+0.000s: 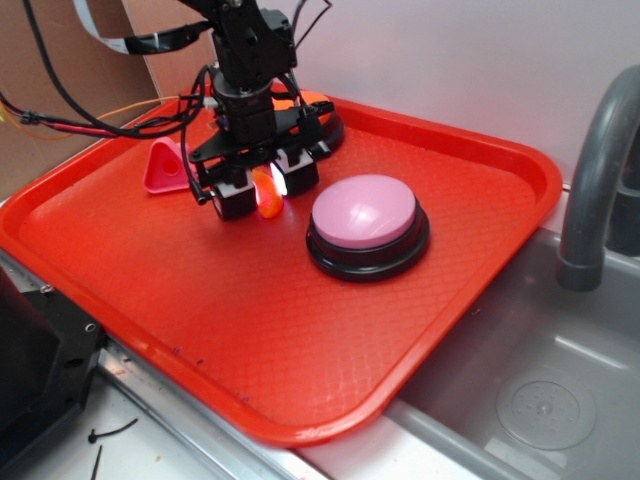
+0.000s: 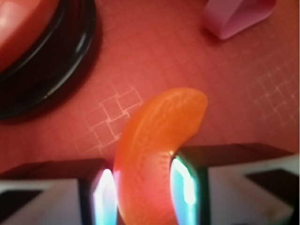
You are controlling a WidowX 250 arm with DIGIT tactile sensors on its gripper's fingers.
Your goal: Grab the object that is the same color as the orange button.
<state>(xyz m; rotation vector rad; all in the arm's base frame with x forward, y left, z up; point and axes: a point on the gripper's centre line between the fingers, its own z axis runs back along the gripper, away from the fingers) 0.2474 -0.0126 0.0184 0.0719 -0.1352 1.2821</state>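
My gripper (image 2: 143,190) is clamped on the crescent (image 2: 157,150), low center of wrist view, pads on both sides. Beyond: red tray (image 2: 154,56), orange button (image 2: 23,28) upper left, pink piece (image 2: 234,18) upper right. Ext view: lilac button (image 1: 365,215) just right of gripper.

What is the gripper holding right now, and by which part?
The gripper is shut on the orange crescent, pinching one end between its fingers; the other end sticks out free.
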